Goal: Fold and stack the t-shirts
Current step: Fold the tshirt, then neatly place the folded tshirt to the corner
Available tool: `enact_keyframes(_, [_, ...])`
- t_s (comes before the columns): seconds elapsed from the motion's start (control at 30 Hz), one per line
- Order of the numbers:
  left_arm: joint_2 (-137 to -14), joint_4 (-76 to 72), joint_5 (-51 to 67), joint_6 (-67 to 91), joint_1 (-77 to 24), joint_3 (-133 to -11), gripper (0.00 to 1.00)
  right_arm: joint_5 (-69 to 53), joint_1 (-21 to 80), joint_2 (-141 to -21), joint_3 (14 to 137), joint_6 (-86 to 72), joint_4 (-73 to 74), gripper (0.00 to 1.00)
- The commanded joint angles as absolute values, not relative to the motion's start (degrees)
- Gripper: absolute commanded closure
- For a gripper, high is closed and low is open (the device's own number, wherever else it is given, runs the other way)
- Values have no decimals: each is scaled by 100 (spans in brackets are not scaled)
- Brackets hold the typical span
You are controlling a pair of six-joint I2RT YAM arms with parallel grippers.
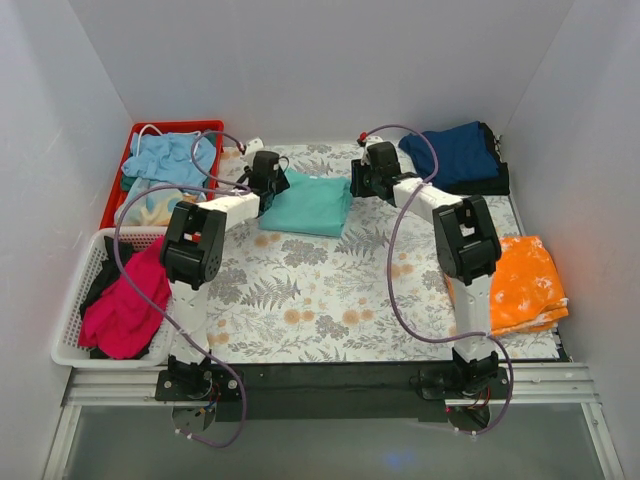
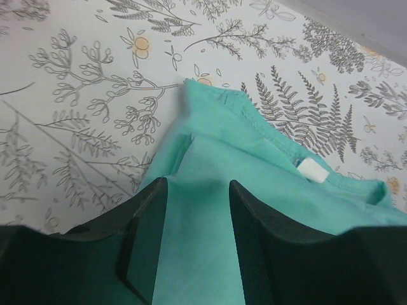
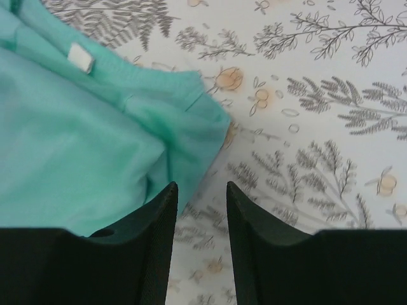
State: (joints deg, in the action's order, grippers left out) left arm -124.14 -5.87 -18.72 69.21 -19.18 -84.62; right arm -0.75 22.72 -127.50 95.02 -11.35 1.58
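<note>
The plain teal-green cloth t-shirt (image 1: 308, 203) lies folded in a rough rectangle at the far middle of the fern-and-flower printed worktop (image 1: 300, 290), between the two arms. The left tool (image 2: 196, 190) stands over the shirt's left end with its black fingers apart. Flat cloth shows in the gap, but whether the tips press into it cannot be told. The right tool (image 3: 201, 190) is also parted, more narrowly, at the shirt's right corner, and mostly bare worktop shows between its fingers. A small white label (image 2: 313, 170) sits at the shirt's neckline.

From above, both tools are dark lumps, with the wrists hiding the fingers. A folded navy blue t-shirt (image 1: 455, 152) rests at the far right. An orange-and-white mottled t-shirt (image 1: 528, 283) lies at the right edge, partly behind the right arm. A magenta t-shirt (image 1: 125, 305) lies inside a white slatted basket (image 1: 75, 300) (something dark beneath it is hard to make out). A red plastic crate (image 1: 120, 175) holds pale blue cloth.
</note>
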Motion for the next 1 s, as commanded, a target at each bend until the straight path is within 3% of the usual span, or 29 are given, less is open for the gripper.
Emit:
enact_keyframes(0.0, [-11216,-888,-2101,6733,-1872,-8078,57,299,2583,-11367,8624,-1055,-465,56])
enact_keyframes(0.07, [-10934,-818,-2179,6741,-1872,-7806,57,255,2654,-11172,8238,-1168,-510,51])
enact_keyframes(0.1, [-10829,-817,-2214,6759,-1872,-7674,57,177,2698,-11058,8148,-1204,-492,46])
enact_keyframes(0.13, [-10741,-800,-2241,6794,-1872,-7568,57,45,2716,-11022,8060,-1239,-501,31])
enact_keyframes(0.23, [-10390,-624,-2285,6899,-1872,-7190,56,-447,2742,-10916,7761,-1379,-598,20])
enact_keyframes(0.47, [-9765,-168,-2092,7023,-1828,-6619,55,-782,2742,-11188,7761,-1450,-624,17])
enact_keyframes(0.97, [-10169,-53,-1248,7453,-1424,-6144,55,-1204,2567,-11900,7752,-1670,-756,20])
